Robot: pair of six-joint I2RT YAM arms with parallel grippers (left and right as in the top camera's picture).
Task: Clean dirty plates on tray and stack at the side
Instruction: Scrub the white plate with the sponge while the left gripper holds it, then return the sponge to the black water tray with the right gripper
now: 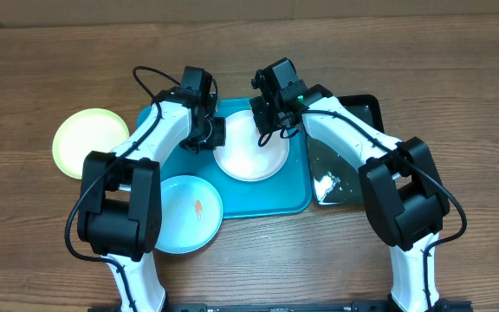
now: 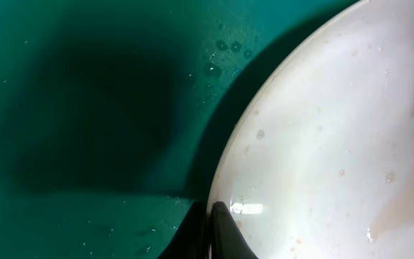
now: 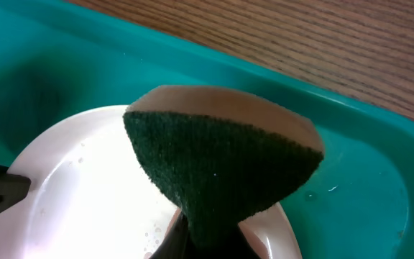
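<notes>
Overhead: the white plate [image 1: 249,154] lies inside the tray [image 1: 271,201]. The yellow-green plate [image 1: 89,143] rests outside the tray's left side, and the blue plate [image 1: 189,214] overlaps its near-left corner. The left gripper [image 1: 210,134] is set at the white plate's left rim, judged to steady it for scrubbing.

Left wrist: the fingers [image 2: 228,230] appear closed on that rim. No sponge is shown.

Right wrist: the right gripper [image 3: 192,241] is clamped on a sponge [image 3: 221,162], its green scouring face held over the plate. This detail is hidden overhead.
</notes>
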